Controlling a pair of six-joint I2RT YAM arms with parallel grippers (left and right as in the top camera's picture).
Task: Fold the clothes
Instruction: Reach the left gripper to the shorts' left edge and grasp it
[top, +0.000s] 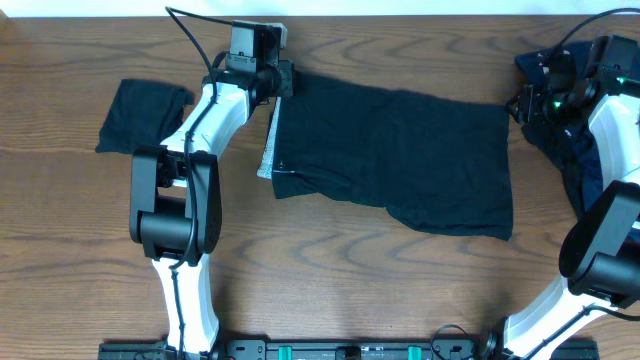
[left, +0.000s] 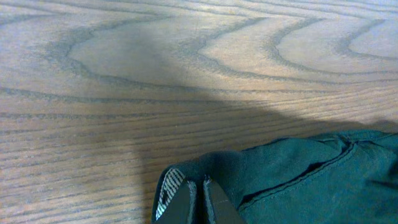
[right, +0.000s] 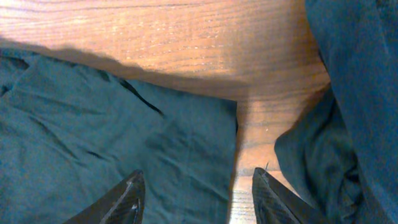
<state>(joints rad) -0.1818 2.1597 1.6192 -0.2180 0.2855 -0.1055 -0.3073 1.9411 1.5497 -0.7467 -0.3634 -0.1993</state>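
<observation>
A large black garment (top: 400, 160) lies spread across the middle of the table, with a pale grey-white strip (top: 268, 150) along its left edge. My left gripper (top: 285, 80) is at the garment's far left corner. In the left wrist view the left gripper (left: 200, 183) is shut on that corner of the black garment (left: 298, 180), and the striped strip (left: 166, 194) curls beside one finger. My right gripper (top: 515, 105) hovers open over the far right corner. In the right wrist view the right gripper (right: 196, 177) straddles the edge of the black garment (right: 124, 137), holding nothing.
A small folded black garment (top: 140, 115) lies at the far left. A navy blue pile (top: 570, 160) sits at the right edge, right beside my right fingers in the wrist view as navy fabric (right: 354, 93). Bare wood table (top: 350, 280) shows in front.
</observation>
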